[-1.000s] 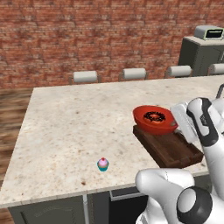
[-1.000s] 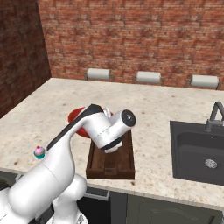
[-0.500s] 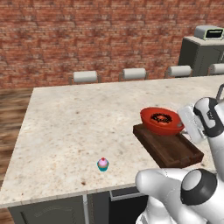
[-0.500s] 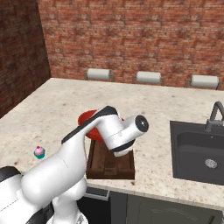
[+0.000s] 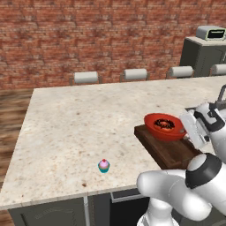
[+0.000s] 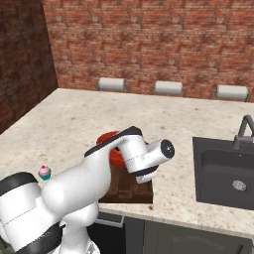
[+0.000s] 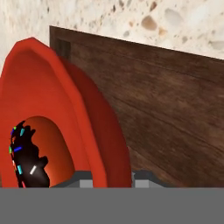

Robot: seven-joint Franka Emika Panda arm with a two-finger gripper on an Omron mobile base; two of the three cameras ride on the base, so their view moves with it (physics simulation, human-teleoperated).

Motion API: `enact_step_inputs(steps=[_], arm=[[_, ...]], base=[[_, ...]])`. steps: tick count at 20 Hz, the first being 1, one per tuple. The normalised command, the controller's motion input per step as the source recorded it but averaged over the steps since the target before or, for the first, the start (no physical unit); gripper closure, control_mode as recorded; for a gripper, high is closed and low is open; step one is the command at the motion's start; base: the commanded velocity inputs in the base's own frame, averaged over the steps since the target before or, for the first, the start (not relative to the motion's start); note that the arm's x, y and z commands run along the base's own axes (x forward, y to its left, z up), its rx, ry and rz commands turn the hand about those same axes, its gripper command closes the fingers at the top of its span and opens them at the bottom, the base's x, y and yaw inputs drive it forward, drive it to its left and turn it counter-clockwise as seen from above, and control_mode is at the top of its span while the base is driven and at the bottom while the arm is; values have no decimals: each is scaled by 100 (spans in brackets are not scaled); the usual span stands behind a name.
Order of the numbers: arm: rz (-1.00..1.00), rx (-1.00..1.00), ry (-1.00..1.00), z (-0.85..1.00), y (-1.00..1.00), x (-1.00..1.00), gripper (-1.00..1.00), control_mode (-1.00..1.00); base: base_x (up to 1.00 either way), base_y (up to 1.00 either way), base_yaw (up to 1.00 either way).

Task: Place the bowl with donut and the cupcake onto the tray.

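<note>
My gripper [image 5: 184,128] is shut on the right rim of the red bowl [image 5: 163,127], which sits at the far end of the dark wooden tray [image 5: 173,153], tilted slightly. The chocolate donut [image 5: 167,124] with sprinkles lies inside it. In the hand view the bowl [image 7: 65,105] stands between the fingertips, with the donut [image 7: 27,162] at lower left and the tray [image 7: 170,113] behind. The cupcake [image 5: 103,165] stands alone on the counter near the front edge, well left of the tray. From the right, my arm covers most of the bowl [image 6: 106,140] and the tray [image 6: 130,192]; the cupcake [image 6: 44,172] shows at far left.
A dark sink [image 6: 223,171] with a faucet [image 6: 242,130] is set in the counter right of the tray. Several stools [image 5: 86,77] line the counter's far edge below a brick wall. A toaster oven [image 5: 211,32] sits on a cabinet at back right.
The gripper has carried the bowl right and toward the counter's near side, lowering it over the tray's far end. The cupcake has stayed put.
</note>
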Motion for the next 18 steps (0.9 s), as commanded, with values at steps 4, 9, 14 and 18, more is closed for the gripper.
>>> enact_step_inputs(steps=[4, 9, 14, 18], arm=[[0, 0, 0, -27, -20, 16, 100, -100], [0, 0, 0, -15, -1, 23, 100, -100], [0, 0, 0, -15, 0, 24, 100, -100], [0, 0, 0, -20, 0, 21, 100, -100]], base=[[0, 0, 0], [0, 0, 0], [0, 0, 0], [0, 0, 0]])
